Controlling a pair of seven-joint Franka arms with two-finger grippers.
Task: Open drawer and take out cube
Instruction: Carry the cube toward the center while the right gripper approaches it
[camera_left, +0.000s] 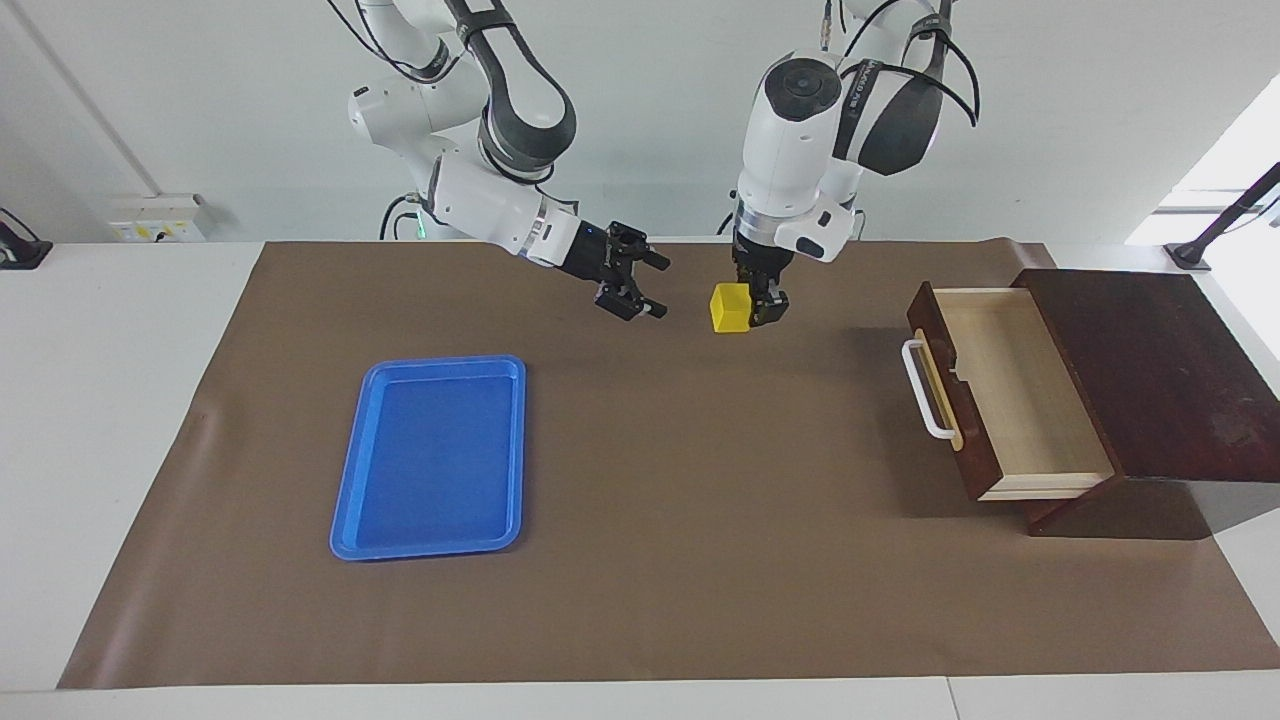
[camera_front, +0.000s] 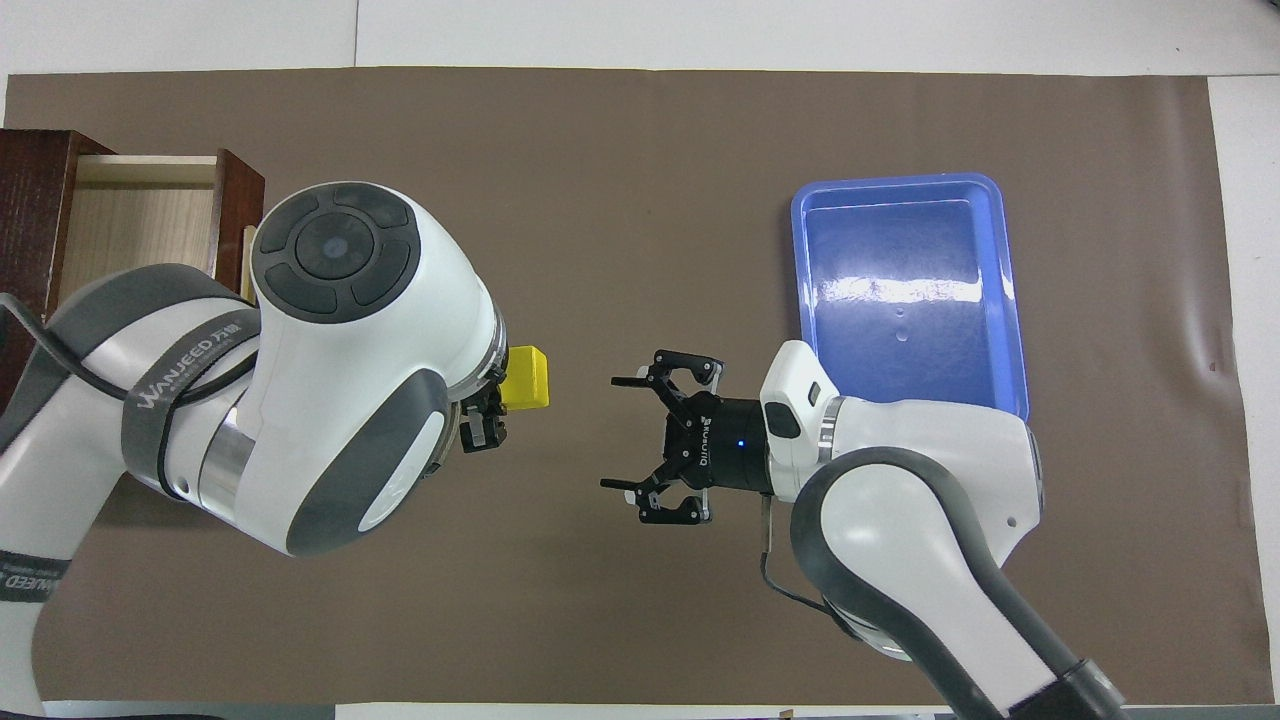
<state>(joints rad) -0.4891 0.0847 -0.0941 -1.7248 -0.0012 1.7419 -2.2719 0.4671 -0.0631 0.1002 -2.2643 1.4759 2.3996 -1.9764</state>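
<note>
The drawer (camera_left: 1020, 395) of the dark brown wedge-shaped box stands pulled out at the left arm's end of the table. Its pale wood interior is bare and its white bar handle (camera_left: 925, 392) faces the table's middle. It also shows in the overhead view (camera_front: 140, 225). My left gripper (camera_left: 750, 308) is shut on the small yellow cube (camera_left: 729, 307) and holds it above the brown mat, between the drawer and my right gripper. In the overhead view the cube (camera_front: 527, 377) sticks out from under the left arm. My right gripper (camera_left: 652, 287) is open and empty, pointing toward the cube a short way from it; it also shows from overhead (camera_front: 620, 435).
A flat blue tray (camera_left: 345, 500) lies toward the right arm's end of the table, with nothing in it; it shows in the overhead view too (camera_front: 800, 260). A brown mat (camera_left: 700, 560) covers the table's middle.
</note>
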